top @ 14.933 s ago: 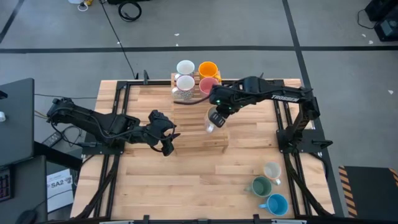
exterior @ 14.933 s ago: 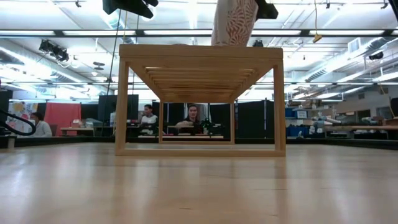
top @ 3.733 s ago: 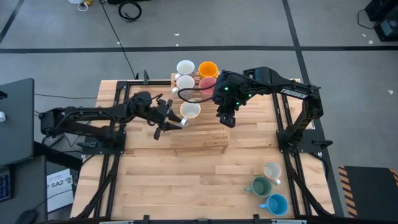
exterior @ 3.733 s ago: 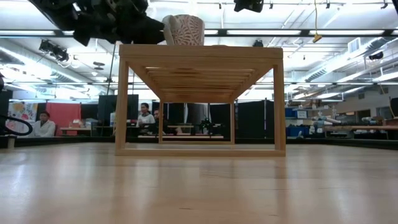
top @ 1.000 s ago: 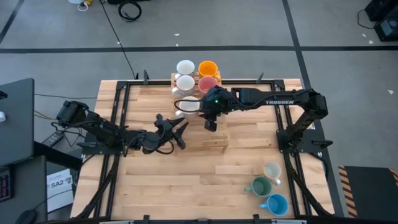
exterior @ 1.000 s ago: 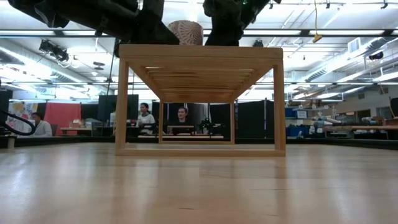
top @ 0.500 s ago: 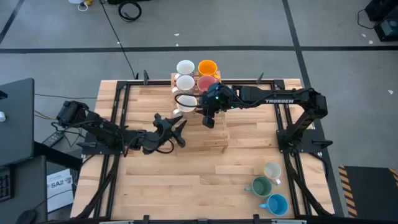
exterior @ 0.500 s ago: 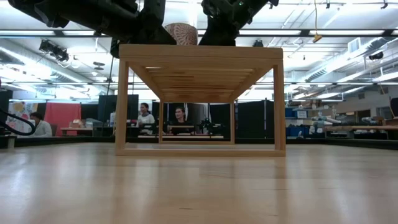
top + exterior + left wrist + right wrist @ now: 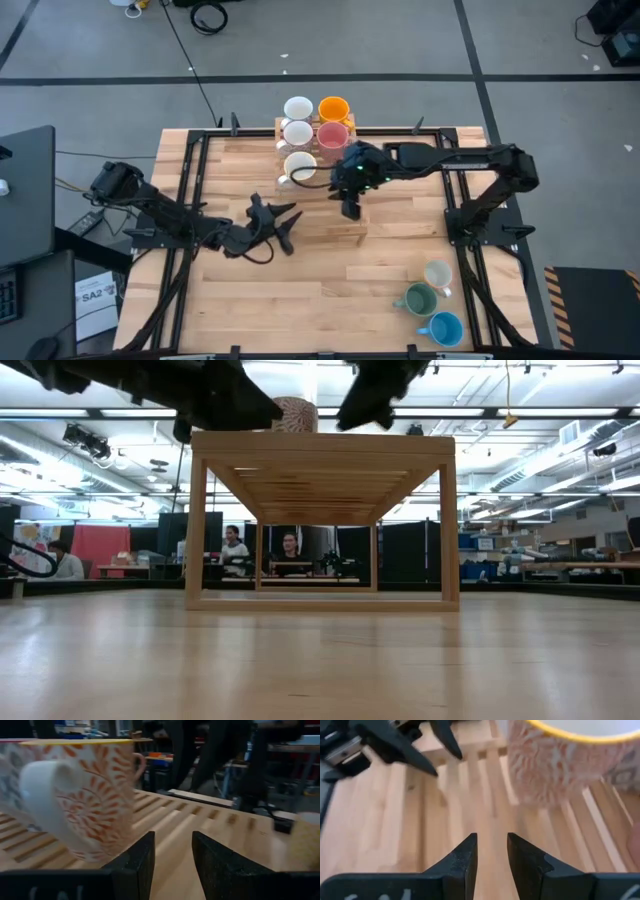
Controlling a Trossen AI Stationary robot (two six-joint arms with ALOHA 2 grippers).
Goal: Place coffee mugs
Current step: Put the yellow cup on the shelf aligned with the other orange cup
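High view: a cream patterned mug point(image 9: 299, 166) with orange leaf sprigs and a yellow rim stands upright on the slatted wooden rack point(image 9: 345, 228), in line in front of a white mug point(image 9: 297, 133) and another point(image 9: 297, 107), beside a pink mug point(image 9: 332, 136) and an orange mug point(image 9: 334, 109). The right gripper point(image 9: 349, 207) hovers over the rack just beside the patterned mug, fingers parted and empty, while the left gripper point(image 9: 281, 228) sits near the rack's left edge, also parted and empty. Three more mugs, cream point(image 9: 437, 275), green point(image 9: 419, 299) and blue point(image 9: 445, 329), stand at the table's point(image 9: 250, 290) near right corner.
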